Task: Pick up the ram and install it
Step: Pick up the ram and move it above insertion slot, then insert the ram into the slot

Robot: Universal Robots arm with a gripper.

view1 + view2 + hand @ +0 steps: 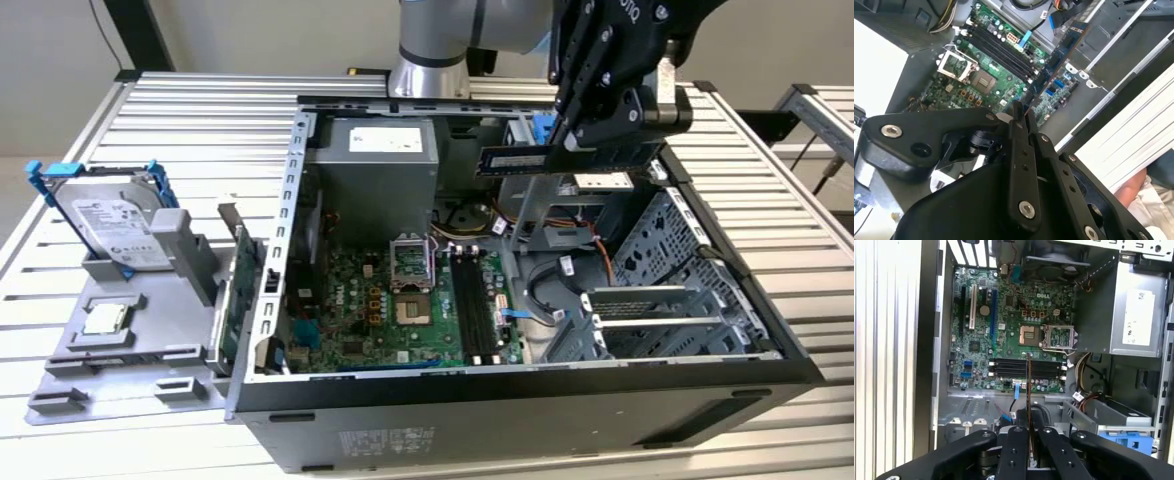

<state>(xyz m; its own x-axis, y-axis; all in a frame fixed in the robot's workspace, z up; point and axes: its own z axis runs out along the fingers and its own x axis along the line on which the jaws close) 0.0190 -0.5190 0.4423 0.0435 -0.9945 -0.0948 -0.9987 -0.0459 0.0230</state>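
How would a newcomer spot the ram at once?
In the exterior view, find the open computer case. Above it hangs the black gripper, jaws shut on the ram. It is a slim dark stick held in mid-air, unlike the green card standing beside the case.

1. Exterior view: off the arm and set high, looking steeply down into the open computer case on the slatted table. Middle distance.
2. First wrist view: looks along the gripper and the ram clamped in it, square onto the motherboard.
3. Second wrist view: similar aim, motherboard seen canted.
4. Shared by all three: motherboard, memory slots.
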